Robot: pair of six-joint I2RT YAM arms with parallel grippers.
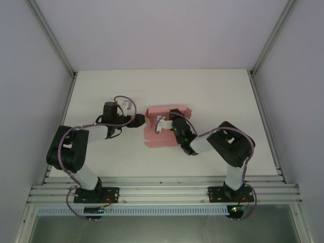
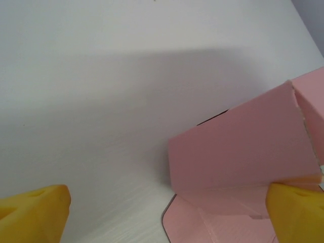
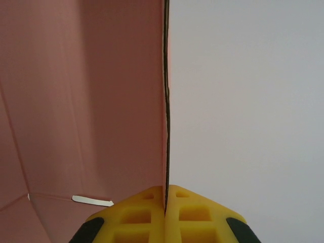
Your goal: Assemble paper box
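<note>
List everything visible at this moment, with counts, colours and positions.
paper box: 1, pink, table centre, partly folded with a panel raised
table: 1, white, under everything
base rail: 1, silver, near edge, carrying both arm bases
left gripper: 1, yellow fingers, open, at the box's left side
right gripper: 1, yellow fingers, shut on the edge of a box panel

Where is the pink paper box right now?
In the top view the paper box lies on the table, the open left gripper at its left edge and the right gripper shut on a raised panel.
</note>
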